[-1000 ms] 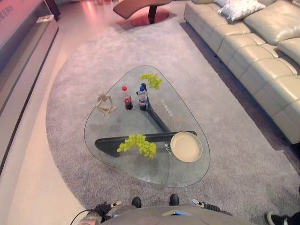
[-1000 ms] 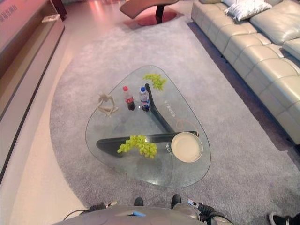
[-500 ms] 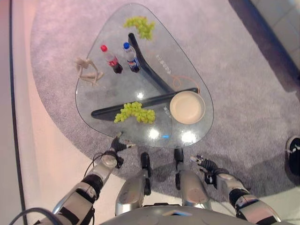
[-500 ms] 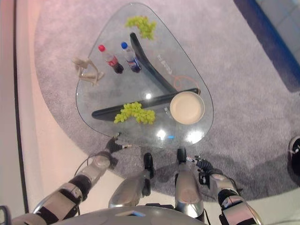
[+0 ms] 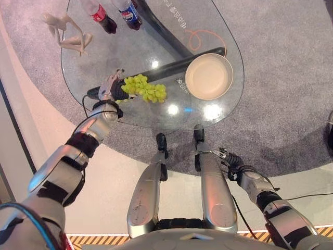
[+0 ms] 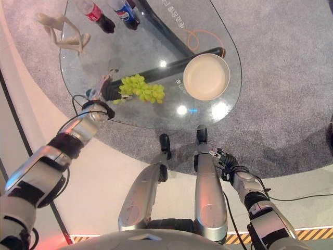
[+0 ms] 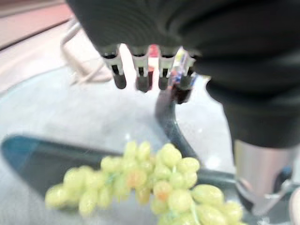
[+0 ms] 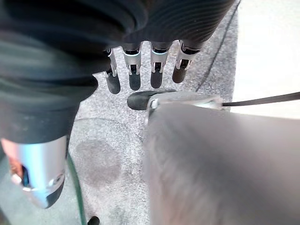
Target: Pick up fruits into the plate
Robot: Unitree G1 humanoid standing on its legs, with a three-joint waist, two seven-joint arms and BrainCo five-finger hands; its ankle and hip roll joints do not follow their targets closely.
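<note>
A: Where is the fruit now?

B: The grape bunch [image 5: 143, 88] lies on the glass table [image 5: 223, 112], left of the empty plate [image 5: 209, 76]. The left hand [image 5: 110, 87] is just beside its left end, fingers [image 7: 140, 75] straight and spread, holding nothing.

A: How should it take them?

B: I think from above, near the thicker middle, closing the fingers gently so the grapes do not break off.

A: And the bunch's direction?

B: Its long axis runs across the table, the thin tail toward the left hand, the fuller end toward the plate. The right hand [image 5: 230, 158] hangs low beside the table, fingers relaxed.
</note>
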